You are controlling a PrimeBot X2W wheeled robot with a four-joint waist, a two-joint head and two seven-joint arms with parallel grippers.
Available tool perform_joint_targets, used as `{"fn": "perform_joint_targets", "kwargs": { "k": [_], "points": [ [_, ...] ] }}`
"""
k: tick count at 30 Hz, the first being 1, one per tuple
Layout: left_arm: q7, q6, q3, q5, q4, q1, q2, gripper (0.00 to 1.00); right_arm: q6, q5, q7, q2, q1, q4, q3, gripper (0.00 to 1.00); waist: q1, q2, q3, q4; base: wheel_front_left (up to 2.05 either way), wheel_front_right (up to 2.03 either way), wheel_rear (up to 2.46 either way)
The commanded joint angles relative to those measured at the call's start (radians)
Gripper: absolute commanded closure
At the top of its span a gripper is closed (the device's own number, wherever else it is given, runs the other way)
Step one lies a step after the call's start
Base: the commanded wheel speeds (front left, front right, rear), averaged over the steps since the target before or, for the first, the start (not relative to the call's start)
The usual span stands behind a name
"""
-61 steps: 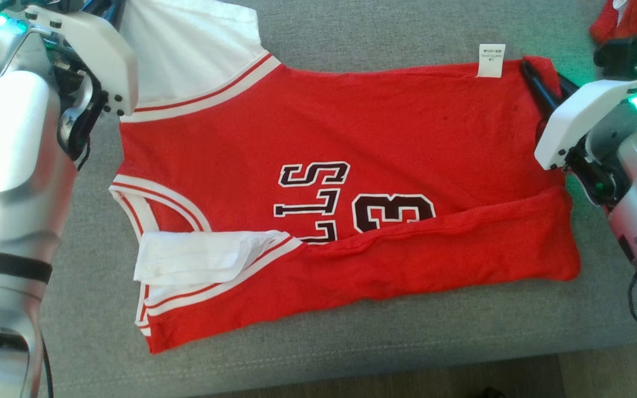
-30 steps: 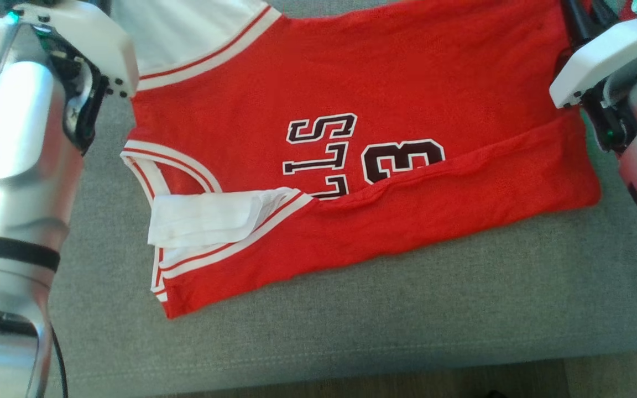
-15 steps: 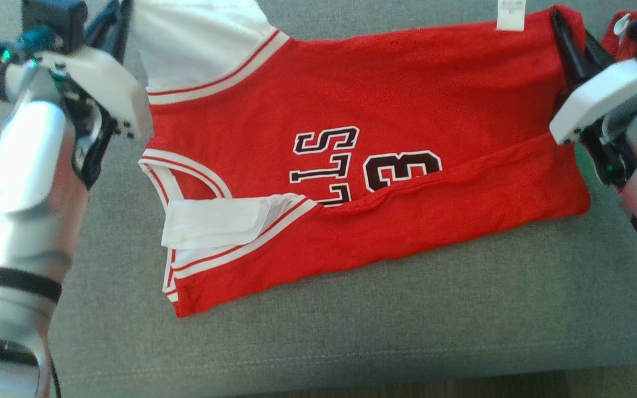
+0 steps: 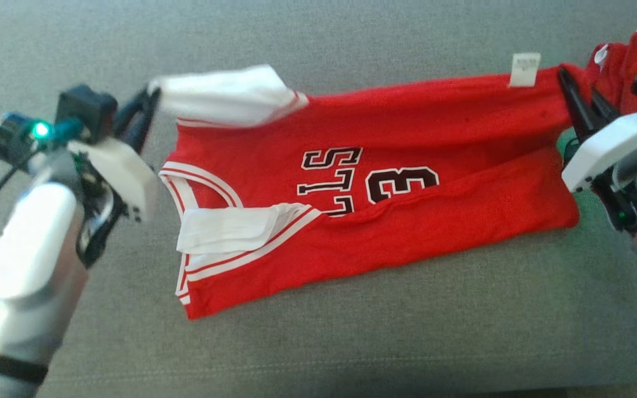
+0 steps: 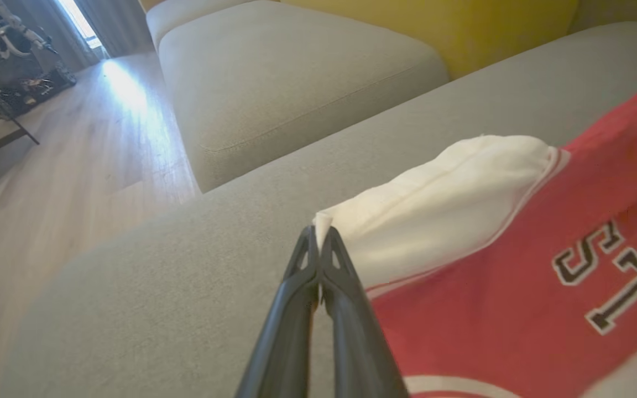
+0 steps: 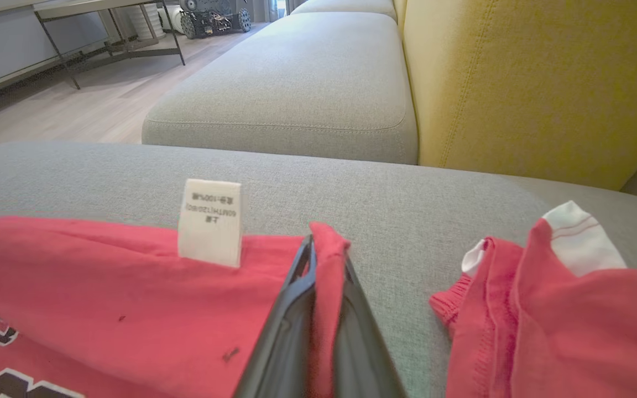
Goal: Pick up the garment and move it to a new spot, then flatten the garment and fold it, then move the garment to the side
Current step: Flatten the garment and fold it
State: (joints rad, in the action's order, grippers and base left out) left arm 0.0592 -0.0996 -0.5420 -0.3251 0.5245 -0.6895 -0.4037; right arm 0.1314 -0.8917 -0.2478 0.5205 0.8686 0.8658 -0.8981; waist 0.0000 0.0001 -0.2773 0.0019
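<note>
as far edge likely gets folded toward 6 o'clock next, garment point(image 4: 407, 215) lies mid sofa cushion point(image 4: 351, 342), far edge stretched taut. left gripper point(image 4: 150, 99), 10 o'clock, pinching white sleeve point(image 4: 224, 94) tip. right gripper point(image 4: 564, 77), 2 o'clock, pinching red hem corner. forearms low at either side, fingers angled toward 12 o'clock.

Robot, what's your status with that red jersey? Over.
Left pincer shut on jersey sleeve tip. Right pincer shut on its hem corner. Jersey stretched between them, near edge folded over. Another red garment close by right pincer.
</note>
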Motion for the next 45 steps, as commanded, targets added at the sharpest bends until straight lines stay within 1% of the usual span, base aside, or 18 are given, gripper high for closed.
{"fn": "perform_joint_targets", "kwargs": {
  "k": [1,7,8,12,19,24,29,30,31,32,33,34,37,41,45],
  "points": [
    [-0.024,-0.01,0.025,-0.027,-0.08,0.005,-0.066,1.0,-0.001,-0.01,-0.014,0.032,-0.024,-0.017,-0.003,1.0,0.0,-0.0001,0.014,0.008,0.0,0.0,0.0],
    [-0.11,-0.024,-0.002,-0.096,-0.254,0.114,-0.157,1.0,-0.001,-0.009,-0.014,0.057,-0.041,-0.011,-0.012,1.0,0.0,-0.0001,0.029,0.026,0.0,0.0,0.0],
    [-0.11,-0.024,-0.002,-0.096,-0.254,0.114,-0.157,1.0,-0.001,-0.009,-0.014,0.057,-0.041,-0.011,-0.012,1.0,0.0,-0.0001,0.029,0.026,0.0,0.0,0.0],
    [-0.165,-0.028,-0.024,-0.152,-0.353,0.172,-0.212,1.0,-0.001,-0.019,-0.014,0.075,-0.067,-0.022,-0.047,1.0,0.0,-0.0001,0.04,0.04,0.0,0.0,0.0],
    [-0.246,-0.031,-0.082,-0.27,-0.499,0.248,-0.305,1.0,-0.001,-0.083,0.011,0.131,-0.106,-0.05,-0.099,1.0,0.0,-0.0001,0.062,0.056,0.0,0.0,0.0],
    [-0.282,-0.031,-0.128,-0.333,-0.554,0.278,-0.347,1.0,-0.001,-0.139,0.061,0.174,-0.129,-0.099,-0.143,1.0,0.0,-0.0001,0.072,0.059,0.0,0.0,0.0],
    [-0.302,-0.031,-0.172,-0.371,-0.575,0.294,-0.364,1.0,-0.001,-0.2,0.128,0.21,-0.145,-0.146,-0.184,1.0,0.0,-0.0001,0.083,0.055,0.0,0.0,0.0],
    [-0.304,-0.031,-0.179,-0.376,-0.576,0.297,-0.364,1.0,-0.001,-0.212,0.143,0.217,-0.148,-0.151,-0.19,0.55,0.0,-0.0001,0.085,0.054,0.0,0.0,0.0],
    [-0.307,-0.031,-0.188,-0.381,-0.576,0.3,-0.363,0.83,-0.001,-0.223,0.156,0.222,-0.15,-0.155,-0.195,0.0,0.0,-0.0001,0.087,0.054,0.0,0.0,0.0],
    [-0.309,-0.031,-0.196,-0.385,-0.576,0.302,-0.362,0.51,-0.001,-0.236,0.172,0.227,-0.153,-0.164,-0.201,0.0,0.0,-0.0001,0.089,0.053,0.0,0.0,0.0],
    [-0.313,-0.031,-0.203,-0.392,-0.573,0.305,-0.36,0.13,-0.001,-0.249,0.184,0.233,-0.156,-0.172,-0.205,0.0,0.0,-0.0001,0.091,0.053,0.0,0.0,0.0],
    [-0.319,-0.031,-0.21,-0.398,-0.572,0.309,-0.359,0.0,-0.001,-0.257,0.193,0.241,-0.156,-0.175,-0.208,0.0,0.0,-0.0001,0.093,0.052,0.0,0.0,0.0],
    [-0.322,-0.031,-0.217,-0.409,-0.57,0.313,-0.359,0.0,-0.001,-0.269,0.206,0.259,-0.154,-0.174,-0.213,0.0,0.0,-0.0001,0.102,0.05,0.0,0.0,0.0],
    [-0.294,-0.021,-0.207,-0.402,-0.564,0.314,-0.359,0.0,-0.001,-0.258,0.181,0.265,-0.144,-0.154,-0.205,0.0,0.0,-0.0001,0.118,0.049,0.0,0.0,0.0],
    [-0.23,0.011,-0.179,-0.379,-0.554,0.305,-0.346,0.0,-0.001,-0.254,0.138,0.249,-0.141,-0.127,-0.183,0.0,0.0,-0.0001,0.139,0.053,0.0,0.0,0.0]
  ]
}}
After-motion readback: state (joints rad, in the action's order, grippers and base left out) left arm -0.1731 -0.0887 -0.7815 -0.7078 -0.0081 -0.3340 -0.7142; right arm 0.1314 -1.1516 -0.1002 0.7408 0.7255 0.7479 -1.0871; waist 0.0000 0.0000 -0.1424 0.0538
